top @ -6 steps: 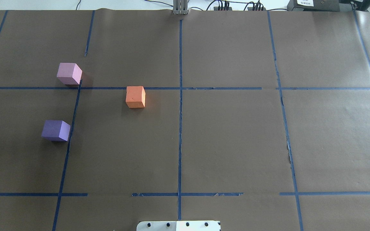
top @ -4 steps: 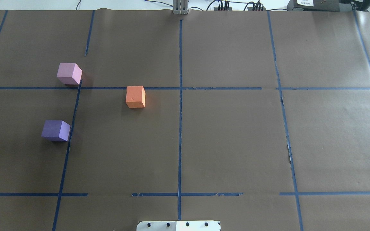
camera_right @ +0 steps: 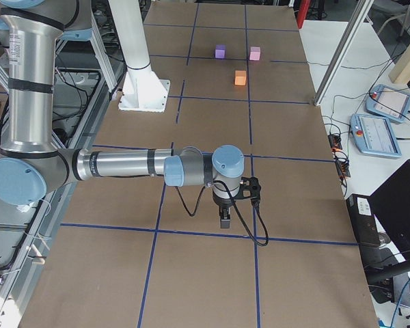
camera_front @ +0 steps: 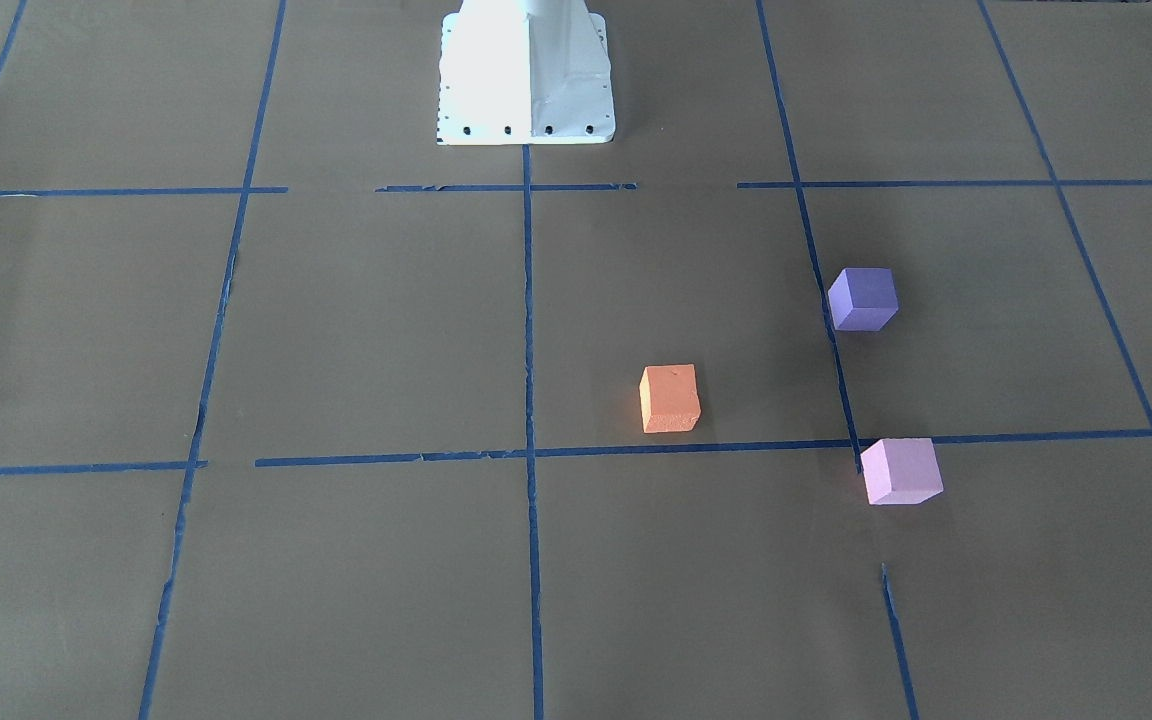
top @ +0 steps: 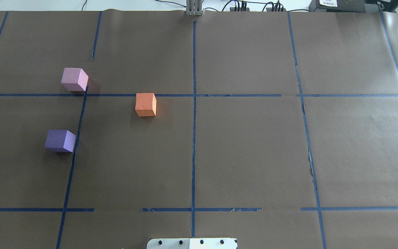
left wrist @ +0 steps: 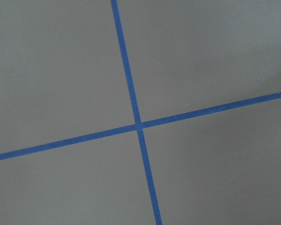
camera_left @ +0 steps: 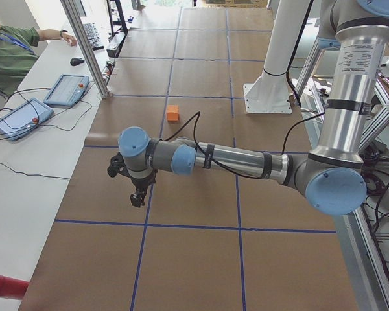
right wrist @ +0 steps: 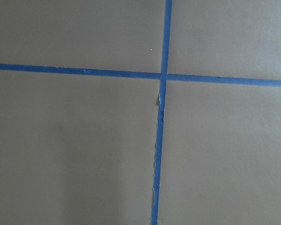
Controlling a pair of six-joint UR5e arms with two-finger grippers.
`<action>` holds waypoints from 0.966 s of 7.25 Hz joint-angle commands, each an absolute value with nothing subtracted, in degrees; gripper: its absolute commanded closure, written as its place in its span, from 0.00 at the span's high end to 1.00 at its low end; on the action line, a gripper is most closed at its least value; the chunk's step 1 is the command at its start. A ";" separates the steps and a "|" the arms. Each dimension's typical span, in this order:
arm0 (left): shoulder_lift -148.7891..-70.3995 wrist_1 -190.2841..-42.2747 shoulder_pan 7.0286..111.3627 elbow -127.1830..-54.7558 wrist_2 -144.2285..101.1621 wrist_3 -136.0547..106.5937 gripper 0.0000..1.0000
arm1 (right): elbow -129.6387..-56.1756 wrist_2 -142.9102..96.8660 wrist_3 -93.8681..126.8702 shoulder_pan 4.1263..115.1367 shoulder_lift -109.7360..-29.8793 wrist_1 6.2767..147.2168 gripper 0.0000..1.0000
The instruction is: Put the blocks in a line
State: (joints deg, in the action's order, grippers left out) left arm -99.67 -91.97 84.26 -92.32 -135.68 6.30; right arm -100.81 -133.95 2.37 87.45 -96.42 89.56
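Note:
Three foam cubes sit apart on the brown paper on the robot's left half. The orange block (top: 145, 104) (camera_front: 669, 398) lies nearest the centre line. The violet-purple block (top: 60, 140) (camera_front: 863, 298) is closer to the robot. The pale pink-lilac block (top: 74, 79) (camera_front: 901, 470) is farther out, touching a tape crossing. Both grippers show only in the side views. The left gripper (camera_left: 137, 197) hangs over the table's left end. The right gripper (camera_right: 224, 219) hangs over the right end. Both are far from the blocks, and I cannot tell whether either is open or shut. Both wrist views show only tape crossings.
Blue tape lines (top: 193, 138) grid the paper. The white robot base (camera_front: 526, 75) stands at the near middle edge. A side bench carries tablets (camera_left: 65, 89) with an operator (camera_left: 6, 45) beside it; pendants (camera_right: 374, 133) and cables lie on the other side.

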 commanded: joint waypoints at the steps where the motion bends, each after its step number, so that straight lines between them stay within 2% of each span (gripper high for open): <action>1: -103.96 -92.19 78.86 -96.58 -137.10 -4.47 1.00 | -100.81 -133.95 2.37 87.45 -96.42 89.56 1.00; 4: -116.67 -93.50 62.46 -96.16 -137.82 -41.02 1.00 | -100.81 -133.95 2.37 87.45 -96.42 89.56 1.00; 6: -119.61 -104.28 53.13 -94.23 -131.62 -59.66 1.00 | -100.81 -133.95 2.37 87.45 -96.42 89.56 1.00; 7: -122.06 -104.24 50.39 -92.48 -127.05 -62.11 1.00 | -100.81 -133.95 2.37 87.45 -96.42 89.56 1.00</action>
State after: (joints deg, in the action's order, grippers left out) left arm -119.38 -102.06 54.70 -94.34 -132.30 -55.33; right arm -100.81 -133.94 2.37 87.45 -96.41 89.56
